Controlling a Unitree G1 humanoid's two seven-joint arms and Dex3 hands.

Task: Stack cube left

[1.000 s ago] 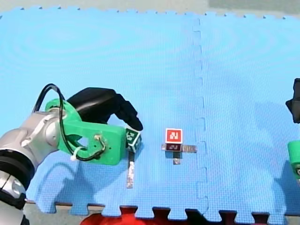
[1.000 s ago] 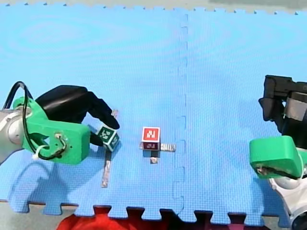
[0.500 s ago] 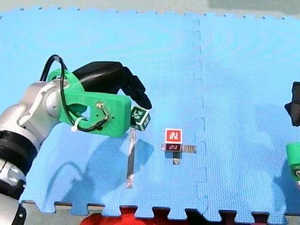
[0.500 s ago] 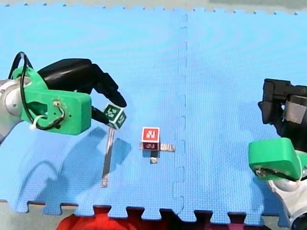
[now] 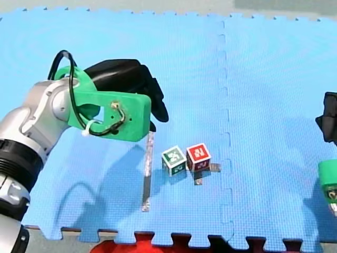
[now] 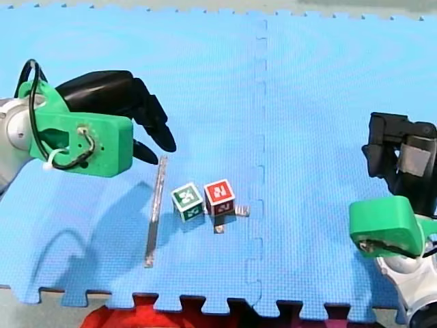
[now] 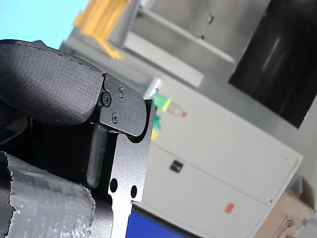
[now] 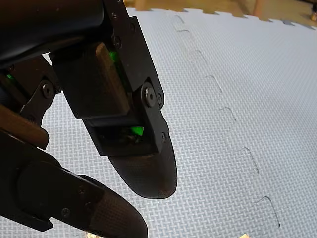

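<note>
Green cube [image 5: 174, 160]: sat on the blue foam mat [image 5: 263, 79], turned slightly, free of both hands, not stacked
Left hand [image 5: 126, 84]: hovered above the mat, up and to the left of the green cube; held nothing, fingers [image 5: 158, 105] curled and pointing down towards the mat
Left wrist bracket [image 5: 113, 116]: green, with a black cable looped over it
Grey strip [image 5: 148, 171]: lay flat on the mat, between the left hand and the green cube
Red cube [image 5: 198, 156]: on the mat, touching the green cube's right side, resting on a small grey tape cross [image 5: 213, 167]
Right hand [image 6: 396, 154]: at the mat's right edge, well apart from both cubes; whether open or closed could not be told
</note>
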